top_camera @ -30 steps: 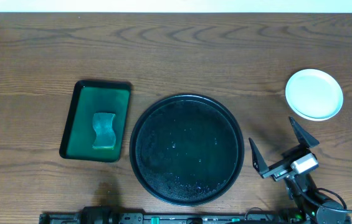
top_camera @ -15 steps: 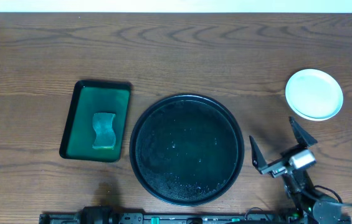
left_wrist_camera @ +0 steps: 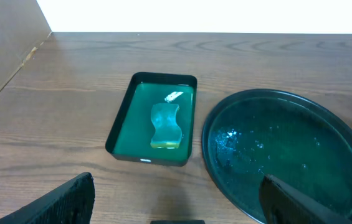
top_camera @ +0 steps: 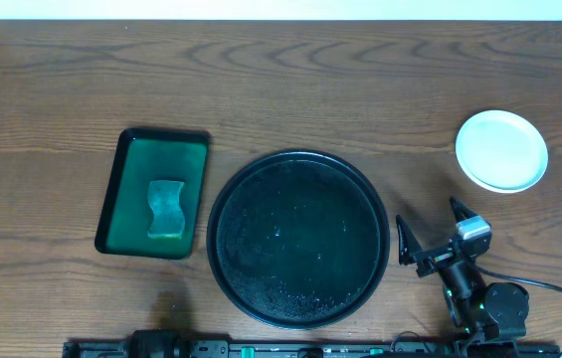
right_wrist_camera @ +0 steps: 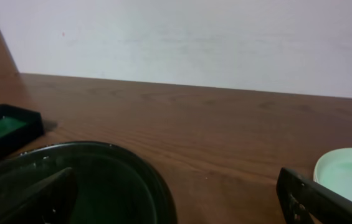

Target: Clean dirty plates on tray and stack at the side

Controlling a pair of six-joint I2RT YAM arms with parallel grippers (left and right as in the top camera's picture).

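The right hand (top_camera: 427, 221) hangs spread and empty — the pale round plate stack (top_camera: 501, 149) lies between its one and two o'clock.

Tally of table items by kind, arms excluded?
Round black tray: 1
Green rectangular tray: 1
Sponge: 1
Plate: 1 showing; cannot tell if more sit beneath
Total: 4
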